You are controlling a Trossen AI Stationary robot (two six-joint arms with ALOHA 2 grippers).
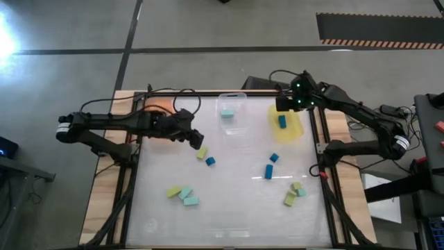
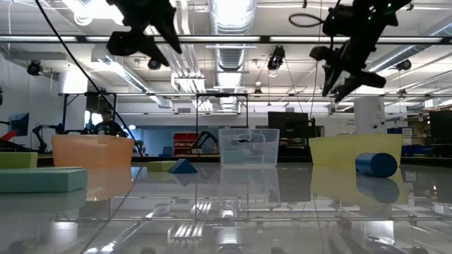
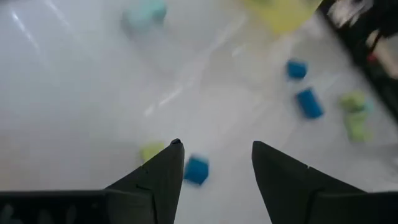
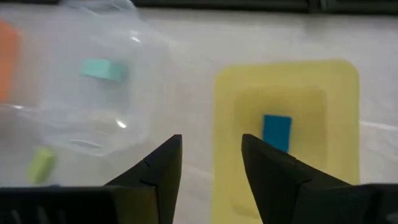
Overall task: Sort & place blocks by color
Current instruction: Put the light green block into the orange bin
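Your right wrist view and high view both show the dark blue block (image 4: 277, 132) lying lengthwise in the yellow tray (image 4: 342, 180) — right gripper (image 4: 211, 168) above, left gripper (image 3: 214, 168) over scattered blocks, both parted, empty.

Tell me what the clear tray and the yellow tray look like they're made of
The clear rectangular tray looks like thin glossy plastic: the light teal block shows through its walls, which catch glints. The yellow rectangular tray looks like opaque, smoother-matte plastic with moulded rounded corners.
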